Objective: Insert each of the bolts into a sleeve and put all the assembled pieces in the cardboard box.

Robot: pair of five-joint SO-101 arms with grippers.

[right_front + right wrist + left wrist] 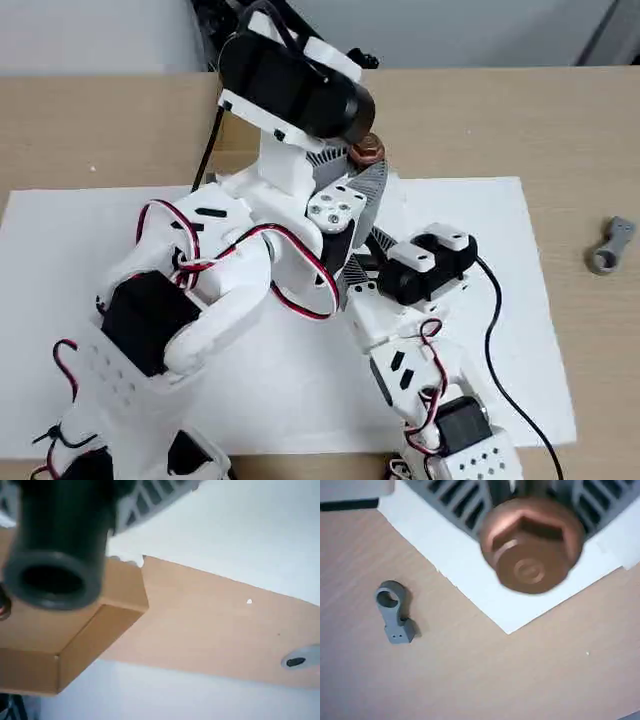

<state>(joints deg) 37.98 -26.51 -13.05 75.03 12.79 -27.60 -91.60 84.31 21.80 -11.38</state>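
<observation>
A: Bolt [532, 550], copper, sits clamped in the left gripper [527, 502], likely readied for insertion.
B: And the right gripper [65, 500]?
A: It clasps the black sleeve [52, 580], bore open, near the cardboard box [75, 645], seemingly awaiting that bolt.

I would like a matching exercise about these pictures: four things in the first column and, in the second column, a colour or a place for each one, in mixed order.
Things
1. bolt
2. sleeve
3. small bracket
4. box

Descriptions
A. grey, lying on the bare table, off the white sheet
B. brown cardboard
C. copper-coloured
D. black

Right pairs: 1-C, 2-D, 3-A, 4-B.
</observation>
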